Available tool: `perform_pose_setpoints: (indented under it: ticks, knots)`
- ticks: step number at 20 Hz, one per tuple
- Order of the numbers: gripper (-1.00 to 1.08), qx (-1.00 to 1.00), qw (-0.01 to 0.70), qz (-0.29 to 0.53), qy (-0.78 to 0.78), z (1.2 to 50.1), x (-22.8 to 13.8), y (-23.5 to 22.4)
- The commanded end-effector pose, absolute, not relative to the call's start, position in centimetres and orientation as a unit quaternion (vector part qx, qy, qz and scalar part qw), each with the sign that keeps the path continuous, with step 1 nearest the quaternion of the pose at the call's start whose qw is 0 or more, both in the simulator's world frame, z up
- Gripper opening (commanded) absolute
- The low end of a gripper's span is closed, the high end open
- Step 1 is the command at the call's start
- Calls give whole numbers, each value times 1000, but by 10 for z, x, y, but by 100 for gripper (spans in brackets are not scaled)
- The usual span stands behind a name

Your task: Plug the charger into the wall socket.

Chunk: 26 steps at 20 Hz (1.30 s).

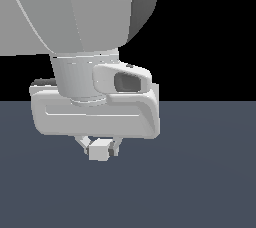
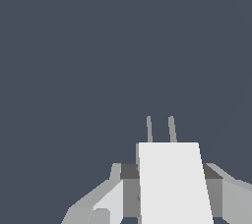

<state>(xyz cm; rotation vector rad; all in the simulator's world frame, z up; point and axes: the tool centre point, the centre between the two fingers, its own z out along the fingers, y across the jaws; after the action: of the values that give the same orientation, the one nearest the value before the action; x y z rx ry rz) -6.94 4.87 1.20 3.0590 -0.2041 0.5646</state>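
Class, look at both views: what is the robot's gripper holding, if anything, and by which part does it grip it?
The gripper holds the charger, its jaws shut on the white body's two opposite sides. The two prongs stick out free, beyond the jaws.

The white box-shaped charger (image 2: 170, 183) (two thin grey prongs) sits clamped between the jaws.

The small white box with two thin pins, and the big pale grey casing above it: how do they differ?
The small white box-shaped charger is far smaller than the pale grey rounded hand casing. The charger is sharp-cornered with two thin prongs; the casing has rounded edges. The charger is brighter white, the casing greyer. Both are plain and pale.
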Motion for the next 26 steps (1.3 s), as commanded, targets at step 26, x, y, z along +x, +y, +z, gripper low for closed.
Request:
perform_pose_setpoints:
  ticks: [26]
  knots:
    - [-100, 982, -2, 185, 26, 58, -35, -13]
